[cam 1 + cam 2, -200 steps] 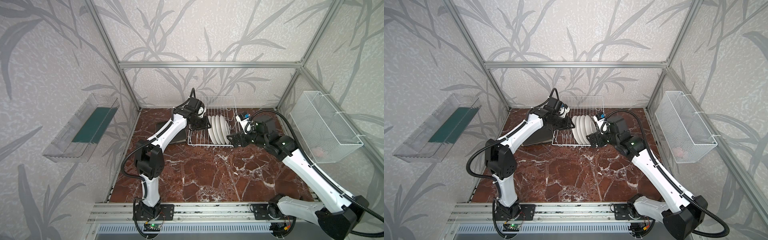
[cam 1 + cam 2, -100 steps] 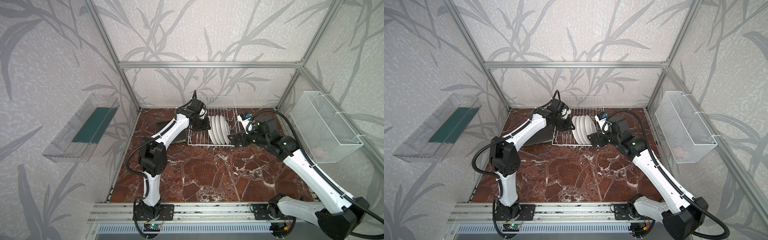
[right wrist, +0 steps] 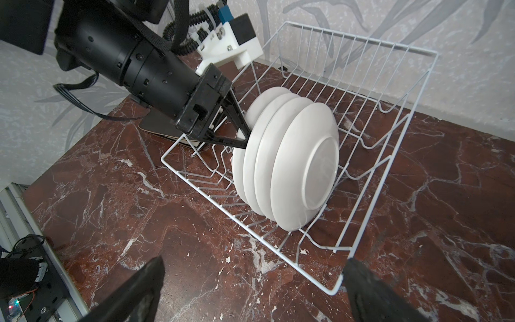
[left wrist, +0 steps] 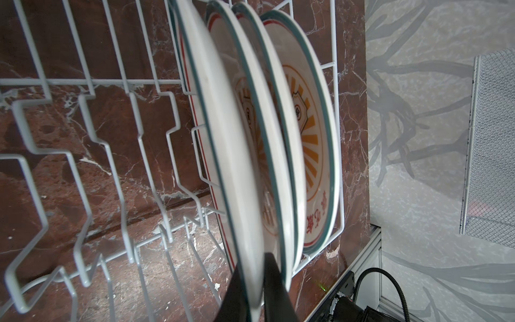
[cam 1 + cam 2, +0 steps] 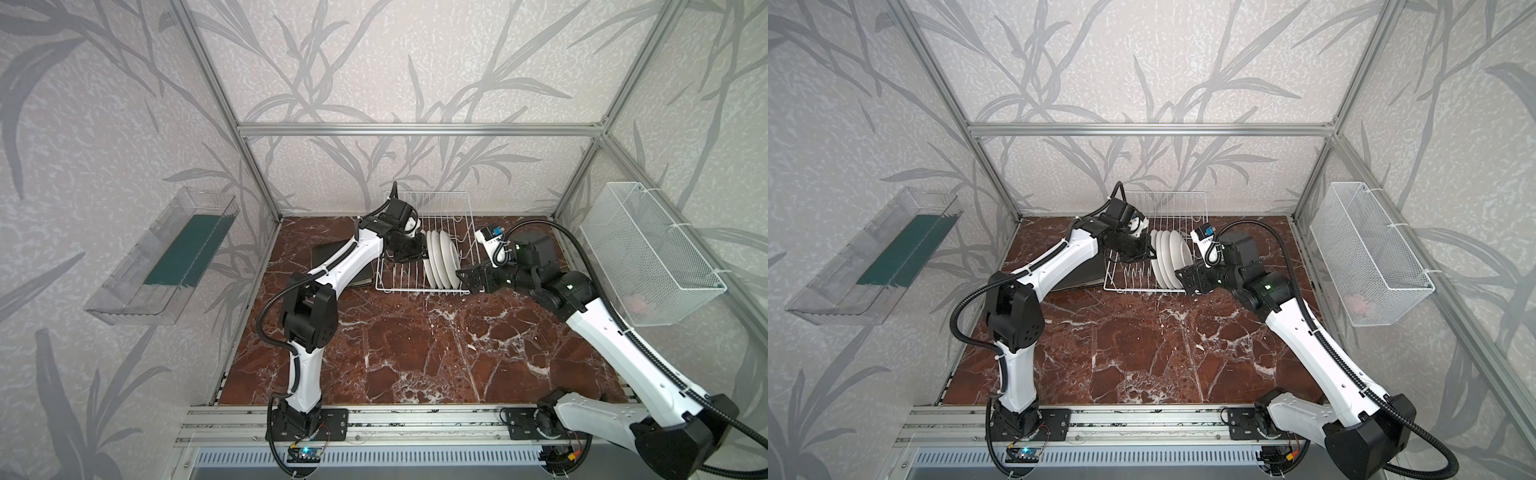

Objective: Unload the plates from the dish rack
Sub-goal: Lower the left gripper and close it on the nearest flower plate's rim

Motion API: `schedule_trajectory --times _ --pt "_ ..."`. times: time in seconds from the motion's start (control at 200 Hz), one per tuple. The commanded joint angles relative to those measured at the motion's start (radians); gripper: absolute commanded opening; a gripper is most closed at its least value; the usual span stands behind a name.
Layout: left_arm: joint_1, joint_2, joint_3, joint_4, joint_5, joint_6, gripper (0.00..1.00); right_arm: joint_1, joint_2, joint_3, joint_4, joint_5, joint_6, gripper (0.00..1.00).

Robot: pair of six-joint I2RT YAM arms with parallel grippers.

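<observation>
The white wire dish rack stands at the back of the marble table. Several round white plates stand upright in it, their printed faces showing in the left wrist view. My left gripper is shut on the rim of the plate nearest it, one finger on each face. My right gripper is open and holds nothing, high over the table at the rack's front right corner. A stack of black square plates lies flat on the table left of the rack.
A clear plastic tray with a green sheet in it hangs on the left wall. On the right wall hangs a white mesh basket. Aluminium frame posts stand at the back corners, and a rail runs along the table's front edge.
My left gripper moved right along the rack to the white plates and closed on the rim of the nearest one. The right arm has hardly moved and stays open.
</observation>
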Motion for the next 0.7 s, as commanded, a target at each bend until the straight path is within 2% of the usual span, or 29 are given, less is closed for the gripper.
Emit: schedule_trajectory --times 0.0,0.16,0.335,0.695 --pt "0.005 0.01 -0.025 -0.013 -0.045 -0.061 0.06 -0.008 -0.005 -0.006 0.02 -0.013 -0.008 0.99" --pt "0.001 0.001 -0.06 0.019 -0.042 -0.092 0.0 -0.011 -0.008 -0.01 0.02 -0.018 -0.006 0.99" --pt "-0.001 -0.006 -0.085 0.068 -0.015 -0.129 0.0 -0.014 -0.009 -0.01 0.023 -0.024 -0.002 0.99" --pt "-0.002 0.002 -0.039 0.003 -0.004 -0.087 0.0 -0.015 -0.009 -0.009 0.024 -0.033 0.005 0.99"
